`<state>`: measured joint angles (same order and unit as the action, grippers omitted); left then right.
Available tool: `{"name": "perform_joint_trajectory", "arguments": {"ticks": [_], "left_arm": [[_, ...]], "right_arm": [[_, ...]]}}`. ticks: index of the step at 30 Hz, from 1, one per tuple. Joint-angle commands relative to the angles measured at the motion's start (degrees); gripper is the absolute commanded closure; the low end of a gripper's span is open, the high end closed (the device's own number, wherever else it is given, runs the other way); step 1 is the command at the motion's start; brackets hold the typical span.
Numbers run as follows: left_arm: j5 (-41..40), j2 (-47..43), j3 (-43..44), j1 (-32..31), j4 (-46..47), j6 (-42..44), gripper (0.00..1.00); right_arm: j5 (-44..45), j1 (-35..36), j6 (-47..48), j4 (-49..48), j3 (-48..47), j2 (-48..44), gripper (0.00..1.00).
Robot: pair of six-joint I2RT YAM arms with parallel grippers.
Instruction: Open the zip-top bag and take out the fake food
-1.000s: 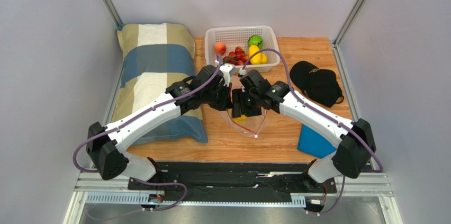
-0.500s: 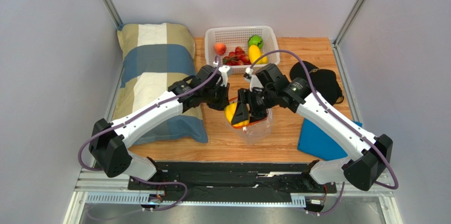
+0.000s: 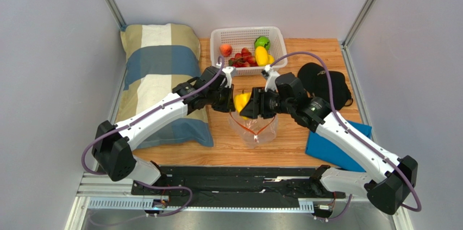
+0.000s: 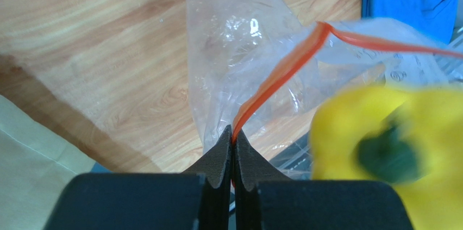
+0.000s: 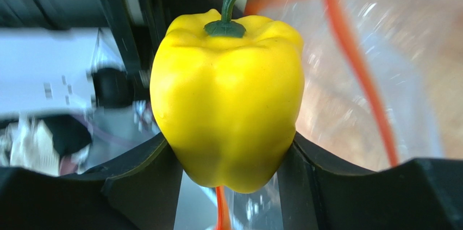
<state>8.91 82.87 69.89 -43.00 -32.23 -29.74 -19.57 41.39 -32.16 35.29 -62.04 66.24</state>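
The clear zip-top bag (image 3: 254, 128) hangs open above the wooden table, its red-orange zip strip (image 4: 277, 75) showing. My left gripper (image 4: 233, 135) is shut on that strip at the bag's mouth; it also shows in the top view (image 3: 230, 101). My right gripper (image 5: 231, 151) is shut on a yellow pepper (image 5: 228, 94) with a green stem and holds it just above the bag's mouth, beside the left gripper (image 3: 245, 105). The pepper shows blurred in the left wrist view (image 4: 391, 148). No other food shows inside the bag.
A white perforated basket (image 3: 217, 38) at the back holds a peach (image 3: 225, 49), red berries (image 3: 243, 57), a green fruit (image 3: 262, 41) and a yellow piece (image 3: 261, 55). A checked pillow (image 3: 158, 72) lies left, a black cap (image 3: 325, 84) right, a blue cloth (image 3: 331, 151) front right.
My right gripper has lifted the yellow pepper up out of the bag and swung its arm out to the right. My left gripper has kept its hold on the zip strip.
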Motion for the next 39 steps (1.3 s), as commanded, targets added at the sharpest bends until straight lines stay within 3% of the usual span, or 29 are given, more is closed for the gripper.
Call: {"name": "perform_joint_trajectory", "arguments": {"ticks": [1, 5, 7, 10, 16, 20, 25, 28, 29, 36, 37, 39], "left_arm": [[1.6, -1.0, -0.3, 0.2, -1.0, -2.8, 1.0], [2.6, 0.0, -0.5, 0.5, -0.1, -3.0, 1.0], [2.3, 0.3, -0.4, 0.4, -0.5, -3.0, 1.0], [1.6, 0.5, 0.3, 0.5, -1.6, -2.1, 1.0], [-0.4, -0.5, 0.3, 0.6, -3.2, -0.2, 1.0], [-1.7, -1.3, -0.3, 1.3, -3.1, 1.3, 1.0], [-1.3, 1.1, 0.8, 2.0, -2.3, 3.7, 1.0], [-0.4, 3.3, 2.4, 2.1, -1.8, 4.1, 1.0], [-0.4, 3.8, 2.8, 2.1, -1.8, 4.2, 1.0], [-2.3, 6.8, 6.2, 3.1, -2.2, 5.0, 1.0], [-2.6, 7.9, 7.7, 3.2, -2.5, 5.1, 1.0], [-2.9, 9.1, 9.6, 3.3, -4.0, 5.8, 0.94]], "right_arm": [[12.6, -1.7, -3.4, -23.9, -1.1, -2.7, 1.0], [12.4, -4.6, -9.3, -28.3, -6.8, 3.2, 1.0], [18.6, -5.5, -8.4, -21.4, -15.5, 8.1, 1.0], [25.5, -8.6, -4.2, -10.9, -27.3, 19.8, 1.0], [21.9, -15.9, 4.9, -4.6, -45.8, 44.0, 1.0], [20.4, -17.6, 9.5, -3.6, -59.7, 55.6, 0.99], [23.8, -18.1, 14.4, -4.4, -70.0, 66.6, 0.91], [24.7, -18.4, 15.7, -3.8, -75.7, 72.2, 0.77], [25.0, -18.3, 16.2, -3.6, -76.4, 73.6, 0.65], [28.7, -18.4, 17.7, -5.2, -76.6, 74.4, 0.26], [28.6, -18.4, 17.7, -5.1, -77.1, 74.3, 0.0], [28.3, -18.4, 17.3, -4.2, -78.1, 74.0, 0.0]]}}
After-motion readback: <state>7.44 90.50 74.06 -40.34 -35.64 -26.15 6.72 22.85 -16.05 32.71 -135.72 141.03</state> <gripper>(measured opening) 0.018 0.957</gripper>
